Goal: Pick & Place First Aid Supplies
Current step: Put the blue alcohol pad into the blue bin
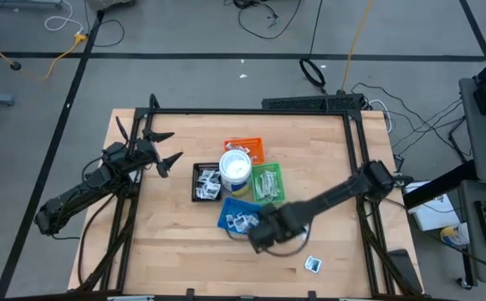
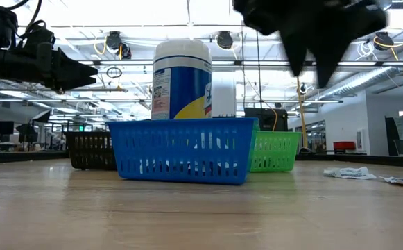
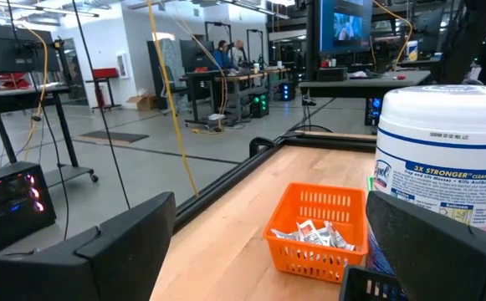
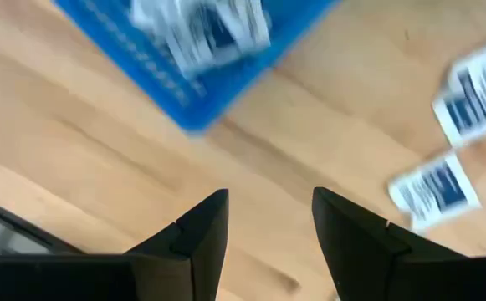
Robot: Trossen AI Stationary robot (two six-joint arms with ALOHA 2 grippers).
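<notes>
From above, your right claw (image 1: 258,238) hangs just beside the blue tray (image 1: 236,216), while a stray packet (image 1: 313,264) lies apart on the surface (image 1: 167,242). Your left claw (image 1: 161,149) waits spread open near the rear left. At table height, the tub (image 2: 181,80) stands behind the trays. The left wrist reads "3X STRONGER". The right wrist shows the fingers (image 4: 194,227) parted, empty; two packets (image 4: 456,146) lie off to the right, one likely your next pick.
</notes>
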